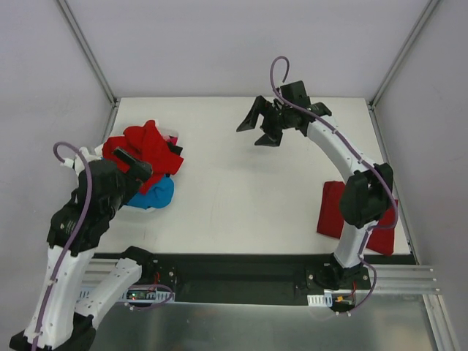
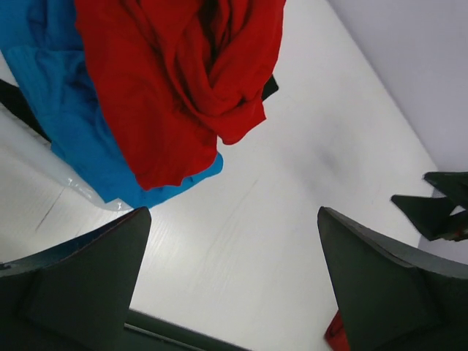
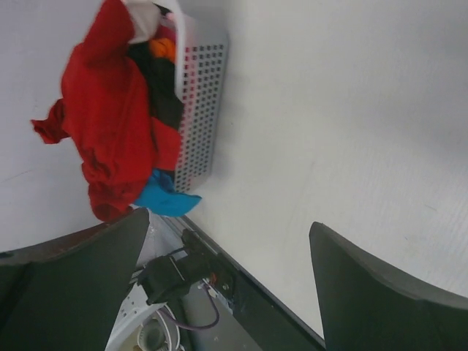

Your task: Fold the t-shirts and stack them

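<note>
A heap of unfolded t-shirts fills a white basket [image 3: 199,95] at the table's left: a crumpled red shirt [image 1: 143,148] on top, a blue shirt [image 1: 156,194] hanging out below, black cloth [image 3: 159,88] inside. The red shirt [image 2: 168,80] and the blue shirt [image 2: 88,131] fill the top of the left wrist view. A folded red shirt [image 1: 330,210] lies flat at the right front, partly under the right arm. My left gripper [image 1: 135,162] is open and empty beside the heap. My right gripper [image 1: 257,126] is open and empty above the table's back middle.
Bare white table [image 1: 241,190] lies between the basket and the folded shirt. A black rail [image 1: 234,267] with the arm bases runs along the near edge. Grey walls and metal frame posts [image 1: 88,51] close in the back and sides.
</note>
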Controlling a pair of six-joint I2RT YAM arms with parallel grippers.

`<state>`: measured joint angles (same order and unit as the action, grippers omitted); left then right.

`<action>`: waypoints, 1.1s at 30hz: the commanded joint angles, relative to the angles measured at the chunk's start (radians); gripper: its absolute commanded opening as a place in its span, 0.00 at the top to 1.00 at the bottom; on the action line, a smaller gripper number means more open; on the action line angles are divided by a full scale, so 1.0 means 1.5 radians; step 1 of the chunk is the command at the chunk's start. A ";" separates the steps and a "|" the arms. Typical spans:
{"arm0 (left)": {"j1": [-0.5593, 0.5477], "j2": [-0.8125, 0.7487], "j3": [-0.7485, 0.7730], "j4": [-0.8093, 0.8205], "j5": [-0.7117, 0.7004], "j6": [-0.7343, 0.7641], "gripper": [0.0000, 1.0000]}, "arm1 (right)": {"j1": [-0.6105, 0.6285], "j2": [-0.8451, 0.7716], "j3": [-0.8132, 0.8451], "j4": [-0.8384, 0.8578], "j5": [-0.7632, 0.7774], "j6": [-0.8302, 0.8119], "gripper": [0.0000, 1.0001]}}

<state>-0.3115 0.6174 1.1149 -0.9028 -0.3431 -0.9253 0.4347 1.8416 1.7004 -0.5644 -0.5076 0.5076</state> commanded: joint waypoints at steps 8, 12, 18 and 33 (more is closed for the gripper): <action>0.009 0.353 0.314 -0.186 -0.061 0.089 0.01 | 0.074 0.094 0.330 -0.238 -0.037 -0.159 0.04; 0.010 0.344 0.310 -0.185 -0.047 0.099 0.01 | 0.077 0.090 0.297 -0.159 -0.076 -0.116 0.04; 0.021 0.312 0.303 -0.143 0.038 0.120 0.01 | 0.079 0.102 0.297 -0.134 -0.156 -0.125 0.04; 0.117 0.172 0.127 0.067 0.267 0.054 0.01 | 0.080 0.201 0.159 0.889 -0.385 0.692 0.04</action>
<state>-0.1497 0.8528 1.3151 -0.8940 -0.0364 -0.8387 0.5541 2.0808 1.8633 0.2348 -1.0195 1.1240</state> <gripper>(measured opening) 0.895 0.966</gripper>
